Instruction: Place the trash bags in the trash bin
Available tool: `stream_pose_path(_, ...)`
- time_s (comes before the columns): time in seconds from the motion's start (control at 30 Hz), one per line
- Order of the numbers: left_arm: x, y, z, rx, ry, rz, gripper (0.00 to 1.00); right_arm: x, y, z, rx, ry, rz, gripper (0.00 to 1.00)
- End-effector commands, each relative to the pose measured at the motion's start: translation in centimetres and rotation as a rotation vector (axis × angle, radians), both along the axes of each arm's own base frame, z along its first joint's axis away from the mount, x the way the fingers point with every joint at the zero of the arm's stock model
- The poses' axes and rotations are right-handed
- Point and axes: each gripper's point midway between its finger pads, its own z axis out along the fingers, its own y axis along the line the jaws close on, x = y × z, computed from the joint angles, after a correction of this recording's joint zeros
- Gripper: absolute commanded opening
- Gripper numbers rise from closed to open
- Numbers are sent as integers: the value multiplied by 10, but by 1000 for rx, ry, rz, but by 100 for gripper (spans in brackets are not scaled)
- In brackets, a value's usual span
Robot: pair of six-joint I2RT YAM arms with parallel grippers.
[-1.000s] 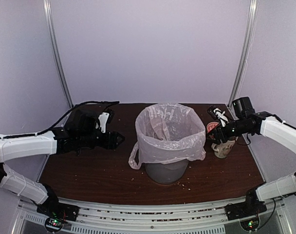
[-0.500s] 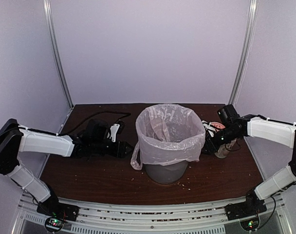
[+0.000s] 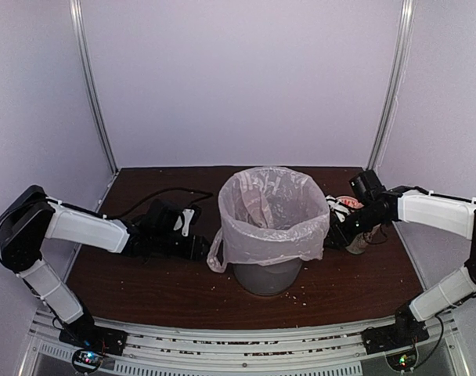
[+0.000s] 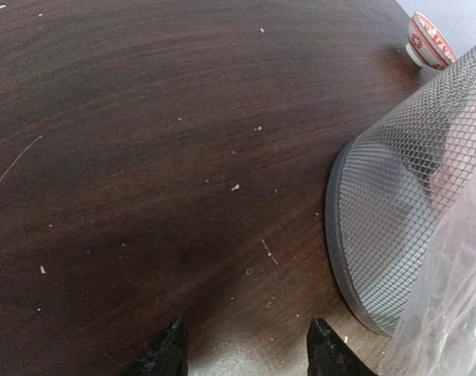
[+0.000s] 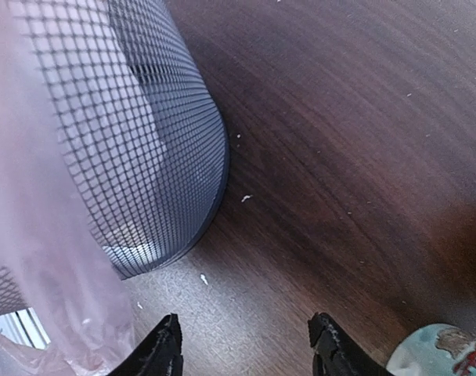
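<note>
- A grey mesh trash bin (image 3: 267,276) stands upright near the middle of a dark wooden bench (image 3: 144,286).
- A thin, wrinkled, pinkish-white trash bag (image 3: 273,215) lines the bin. Its mouth is open and its film is folded over the rim, hanging partway down the outer wall. One loop handle dangles on the bin's left side.
- The left tool (image 3: 199,247) sits low over the bench, just left of the bin and near the dangling handle. The overhead view does not show whether it touches the bag.
- In the left wrist view, its dark fingertips (image 4: 169,352) stand moderately apart with only bare wood between them, gripping nothing.
- The right tool (image 3: 334,233) sits just right of the bin, close to the bag's folded edge. Its fingertips (image 5: 166,348) are likewise spread over bare bench and hold nothing.
- A patterned mug (image 5: 438,354) stands to the right of the bin, just beside the right tool.
- Pale crumbs (image 4: 236,186) lie scattered on the wood around the bin's base.
</note>
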Motion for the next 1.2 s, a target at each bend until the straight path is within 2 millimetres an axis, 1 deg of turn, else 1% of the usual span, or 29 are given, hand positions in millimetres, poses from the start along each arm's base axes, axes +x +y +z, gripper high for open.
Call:
stream_pose_path(0.0,20,16,40,33,-95,107,56,10,-7,34,-9,-118,-48,56)
stream_pose_path(0.07,28,28,59,93,-132,156,61,21,-13,57,-10,-192,-101,58)
stream_pose_path(0.13,37,42,81,163,-175,208,66,38,-27,80,-26,-280,-198,61)
stream_pose_path(0.23,57,63,124,241,-256,293,78,69,-56,116,-18,-397,-391,67)
stream_pose_path(0.3,73,75,157,275,-316,350,85,86,-73,138,18,-444,-492,71)
stream_pose_path(0.33,82,80,179,275,-350,375,88,94,-80,148,41,-465,-534,75)
stream_pose_path(0.37,89,85,193,278,-366,388,90,101,-87,160,69,-485,-575,82)
stream_pose_path(0.4,96,88,209,275,-386,399,91,108,-92,174,102,-514,-608,85)
stream_pose_path(0.43,102,93,224,279,-415,416,94,115,-94,191,137,-555,-629,93)
stream_pose_path(0.47,108,95,240,278,-449,428,95,119,-95,206,164,-587,-651,94)
stream_pose_path(0.53,120,100,272,305,-562,455,97,129,-104,245,245,-685,-739,96)
stream_pose_path(0.57,125,103,285,318,-614,479,98,132,-110,263,276,-732,-785,100)
stream_pose_path(0.6,128,108,296,334,-663,502,98,134,-116,281,305,-779,-823,100)
stream_pose_path(0.67,131,113,313,351,-751,528,98,135,-129,303,339,-850,-905,100)
stream_pose_path(0.7,131,116,315,355,-776,537,98,135,-133,306,352,-865,-931,100)
stream_pose_path(0.77,126,120,312,348,-801,536,98,132,-137,302,358,-875,-961,100)
stream_pose_path(0.87,118,129,292,316,-800,522,98,121,-138,279,323,-889,-965,100)
stream_pose_path(0.93,113,133,285,274,-783,514,97,114,-141,268,309,-905,-967,100)
stream_pose_path(0.97,109,133,288,263,-787,507,97,111,-142,265,303,-912,-962,100)
stream_pose_path(1.03,106,131,292,244,-791,486,96,106,-141,265,309,-922,-952,100)
stream_pose_path(1.17,98,126,296,227,-794,433,93,105,-134,266,320,-908,-932,100)
